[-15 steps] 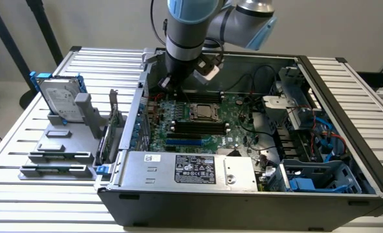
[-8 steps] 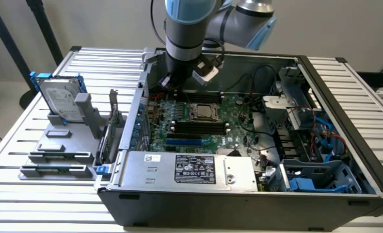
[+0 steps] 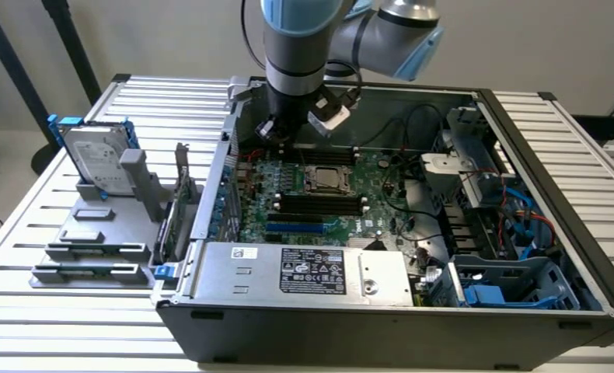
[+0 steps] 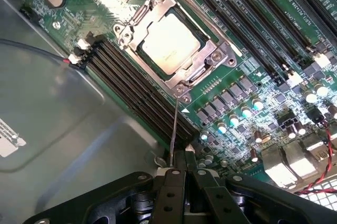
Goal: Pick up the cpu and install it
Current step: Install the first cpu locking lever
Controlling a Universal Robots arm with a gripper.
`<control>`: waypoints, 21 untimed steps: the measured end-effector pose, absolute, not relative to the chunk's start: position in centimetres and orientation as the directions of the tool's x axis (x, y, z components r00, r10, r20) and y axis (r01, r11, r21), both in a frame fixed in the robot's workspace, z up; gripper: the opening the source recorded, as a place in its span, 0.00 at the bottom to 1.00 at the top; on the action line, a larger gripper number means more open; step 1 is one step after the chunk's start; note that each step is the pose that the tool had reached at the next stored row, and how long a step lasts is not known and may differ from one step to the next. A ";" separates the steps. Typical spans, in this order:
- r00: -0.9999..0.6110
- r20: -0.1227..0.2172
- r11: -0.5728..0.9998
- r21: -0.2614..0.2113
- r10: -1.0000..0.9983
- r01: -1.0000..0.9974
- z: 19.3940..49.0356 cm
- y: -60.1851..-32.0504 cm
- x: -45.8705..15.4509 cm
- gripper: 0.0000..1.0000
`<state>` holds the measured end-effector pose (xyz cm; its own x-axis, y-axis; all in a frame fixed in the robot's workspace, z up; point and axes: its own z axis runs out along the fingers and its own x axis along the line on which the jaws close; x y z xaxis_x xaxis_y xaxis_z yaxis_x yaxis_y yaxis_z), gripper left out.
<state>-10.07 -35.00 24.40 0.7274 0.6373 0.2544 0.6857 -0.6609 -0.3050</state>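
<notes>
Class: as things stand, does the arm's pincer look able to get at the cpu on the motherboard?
Probably yes. The case is open on top, the pincer hangs close by the cpu, and only a thin metal lever stands between them. A metal frame rims the cpu.

the rim of the cpu [image 4: 169, 42] lies under the socket's metal frame [image 4: 218, 52]. the thin lever [image 4: 175, 124] runs to the gripper [image 4: 184, 168], where its end seems lost against the dark body, itself cut off by the picture's edge. in the exterior view the arm [image 3: 301, 39] is cut off above, and the power supply label [image 3: 312, 270] is too small to read.
</notes>
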 end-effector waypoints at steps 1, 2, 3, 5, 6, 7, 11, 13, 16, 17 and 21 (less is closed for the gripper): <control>0.729 0.255 -0.663 -0.305 0.635 0.684 24.4 -35.0 -10.0 0.11; 0.731 0.256 -0.665 -0.304 0.632 0.682 24.4 -35.0 -9.9 0.11; 0.733 0.256 -0.667 -0.304 0.631 0.680 24.4 -35.0 -9.8 0.11; 0.734 0.257 -0.669 -0.303 0.628 0.679 24.4 -35.0 -9.6 0.11; 0.735 0.258 -0.670 -0.303 0.627 0.678 24.4 -35.0 -9.4 0.11; 0.735 0.259 -0.670 -0.303 0.627 0.678 24.4 -35.0 -9.1 0.11; 0.735 0.262 -0.670 -0.302 0.626 0.678 24.4 -35.0 -8.0 0.11; 0.735 0.262 -0.670 -0.302 0.625 0.678 24.4 -35.0 -7.3 0.11; 0.737 0.263 -0.672 -0.302 0.623 0.676 24.3 -35.0 -6.6 0.11; 0.738 0.263 -0.673 -0.302 0.622 0.675 24.2 -35.0 -6.5 0.11; 0.745 0.257 -0.684 -0.296 0.615 0.667 23.7 -34.8 -6.5 0.11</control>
